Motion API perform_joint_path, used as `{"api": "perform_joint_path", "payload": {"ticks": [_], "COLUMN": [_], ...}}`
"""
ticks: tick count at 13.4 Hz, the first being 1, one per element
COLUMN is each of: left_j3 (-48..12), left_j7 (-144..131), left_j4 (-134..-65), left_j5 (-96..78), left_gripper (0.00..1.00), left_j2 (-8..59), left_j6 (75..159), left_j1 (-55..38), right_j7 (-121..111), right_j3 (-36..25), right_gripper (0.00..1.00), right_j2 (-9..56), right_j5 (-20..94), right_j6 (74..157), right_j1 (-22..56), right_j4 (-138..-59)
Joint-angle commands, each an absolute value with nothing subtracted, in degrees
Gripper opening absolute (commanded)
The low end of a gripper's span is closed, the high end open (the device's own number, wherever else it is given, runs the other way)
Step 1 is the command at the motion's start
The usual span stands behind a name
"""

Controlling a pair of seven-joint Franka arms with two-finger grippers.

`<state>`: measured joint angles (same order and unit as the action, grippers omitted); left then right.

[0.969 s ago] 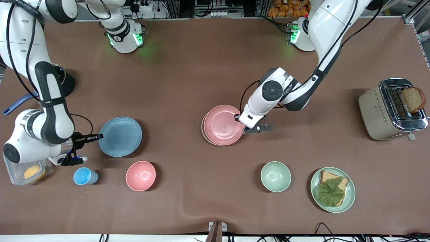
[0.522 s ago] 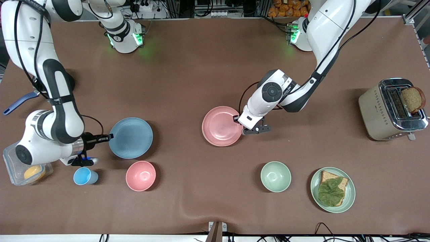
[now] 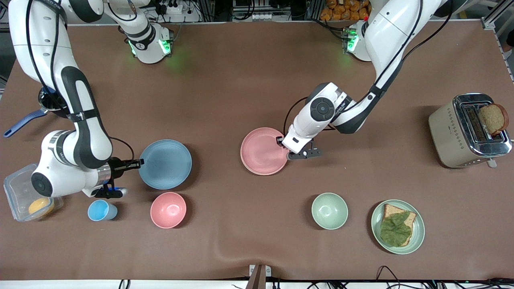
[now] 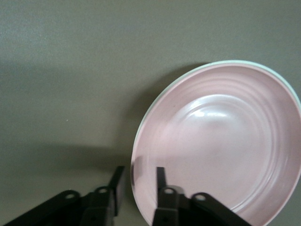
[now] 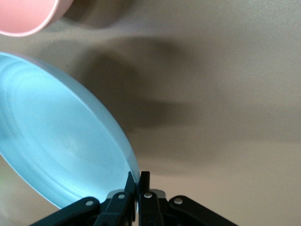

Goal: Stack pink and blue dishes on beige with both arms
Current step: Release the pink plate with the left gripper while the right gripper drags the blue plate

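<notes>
Two matte plates: pink plate, blue plate.

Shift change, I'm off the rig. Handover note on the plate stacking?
Left gripper: open, fingers either side of the pink plate's rim.
Right gripper: shut on the blue plate's rim, plate lifted and tilted over the table toward the right arm's end.
Beige: under pink, only a pale edge shows.
Done: pink looks set on beige.
Left: pull the left arm back, carry blue over, set it on pink, release.
</notes>
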<state>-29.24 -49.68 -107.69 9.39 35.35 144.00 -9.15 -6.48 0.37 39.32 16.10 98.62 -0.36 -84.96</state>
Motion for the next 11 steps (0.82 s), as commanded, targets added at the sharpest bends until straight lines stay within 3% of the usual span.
{"api": "perform_joint_path", "payload": {"ticks": [1, 7, 11], "left_j3": [-29.18, -29.18, -29.27], "left_j7": [-51.59, -47.92, -37.12], "left_j4": [-106.26, -104.25, -90.91], "left_j5": [11.16, 11.25, 10.20], "left_gripper": [1.00, 1.00, 1.00], "left_j2": [31.93, 12.77, 10.55], "left_j6": [143.01, 126.59, 105.88], "left_j1": [-8.18, 2.79, 7.64], "right_j7": [-5.36, 8.32, 17.38], "right_j3": [0.44, 0.44, 0.44], "right_gripper": [0.00, 0.00, 0.00], "right_j2": [38.06, 37.97, 38.06], "right_j5": [20.46, 27.25, 31.62], "right_j6": [97.82, 99.66, 100.81], "right_j1": [-0.27, 7.72, 13.08], "right_j4": [-85.87, -86.13, -86.75]}}
